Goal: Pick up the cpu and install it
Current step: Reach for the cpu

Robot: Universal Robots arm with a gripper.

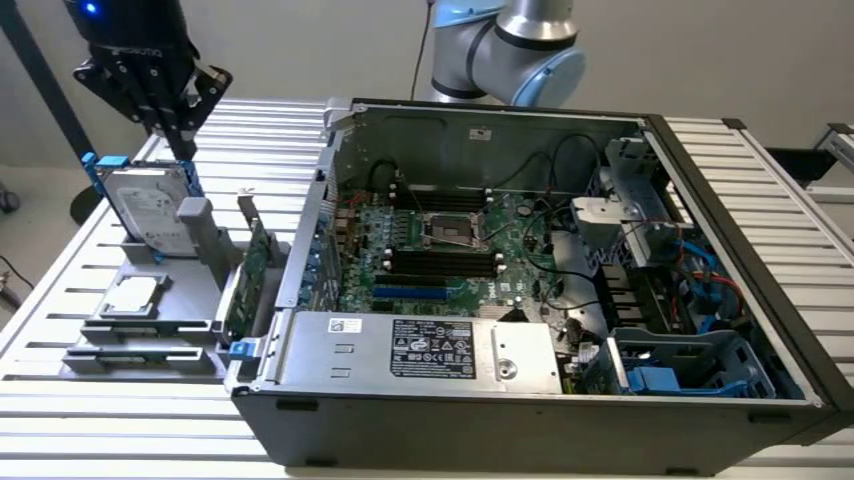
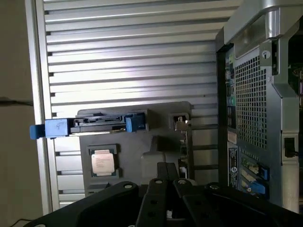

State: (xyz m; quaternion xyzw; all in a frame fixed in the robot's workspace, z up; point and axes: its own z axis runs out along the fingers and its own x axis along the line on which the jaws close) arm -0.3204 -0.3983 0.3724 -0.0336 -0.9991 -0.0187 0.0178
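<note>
Over the upright hard drive (image 1: 144,205), at ten o'clock in the exterior view, the gripper (image 1: 175,135) hangs with its fingers (image 2: 156,198) drawn nearly together and nothing between them. The cpu (image 1: 134,296) lies flat in a recess of the grey holder (image 1: 187,300) on the slatted desk (image 1: 120,430). It sits at six o'clock from the hard drive and at nine o'clock from the open computer case (image 1: 400,440), untouched.

The step in hand looks to be the reach for the chip. It would go best with the fingers opened wider than the chip, a straight descent square to its edges, and a path kept clear of the blue rails (image 1: 91,165) and the green cards (image 1: 240,285) nearby.

Its metal top faces up. Being near-square, it has no marked long axis, and its sides run with the holder's. Which corner is keyed I cannot tell.
</note>
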